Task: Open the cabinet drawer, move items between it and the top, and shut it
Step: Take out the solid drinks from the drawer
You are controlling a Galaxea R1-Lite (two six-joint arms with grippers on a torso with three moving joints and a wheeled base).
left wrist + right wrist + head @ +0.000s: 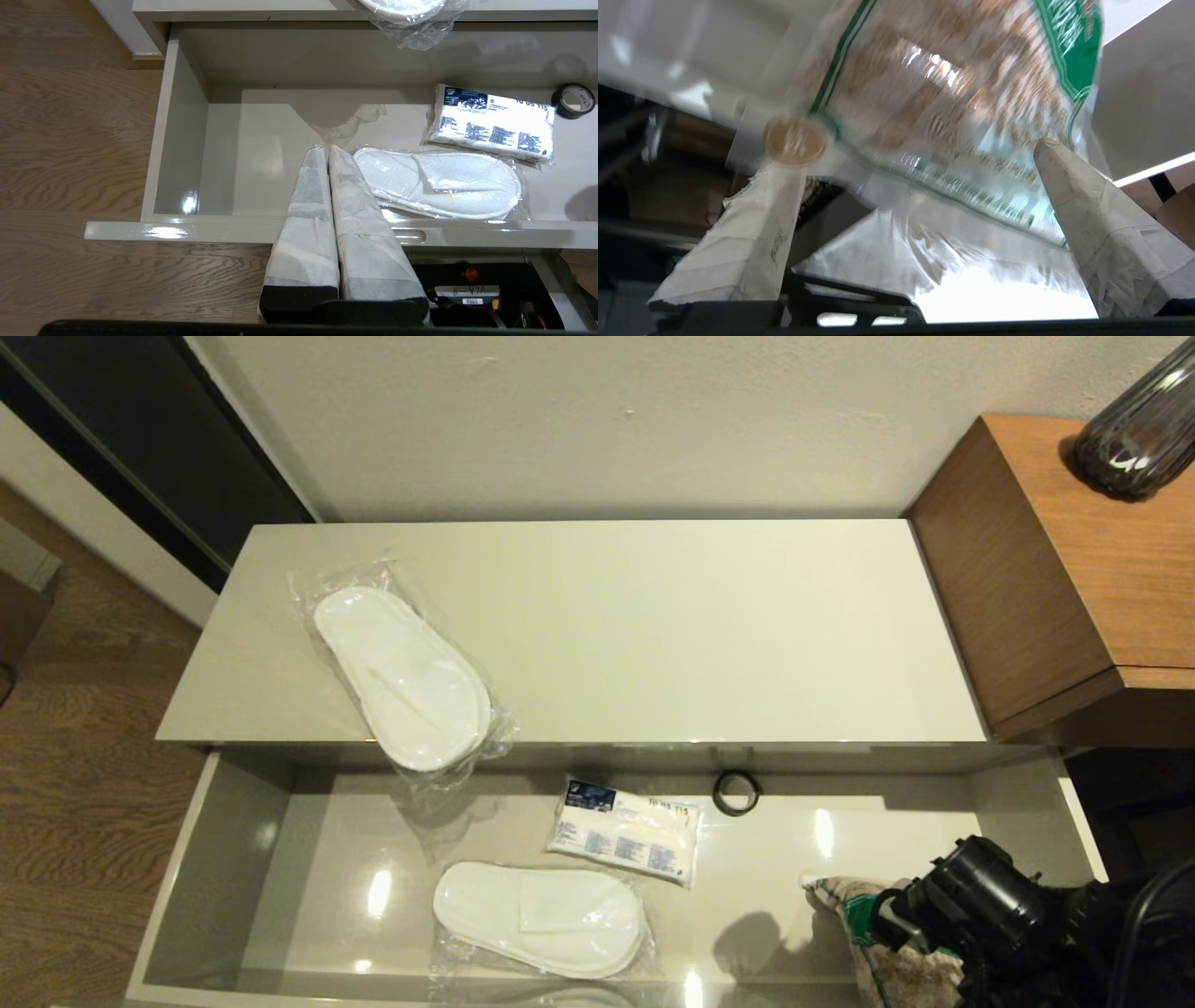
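Right wrist view: my right gripper (920, 186) stands released, straddling the grain bag (943, 93); it looks limp, slippery; I'd pinch its crimped end, probably.

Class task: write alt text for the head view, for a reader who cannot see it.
An open cabinet drawer holds a bagged slipper pair, a small white packet, a black ring and, at right, a grain bag under the right tool. Another bagged slipper pair lies on the cream top.
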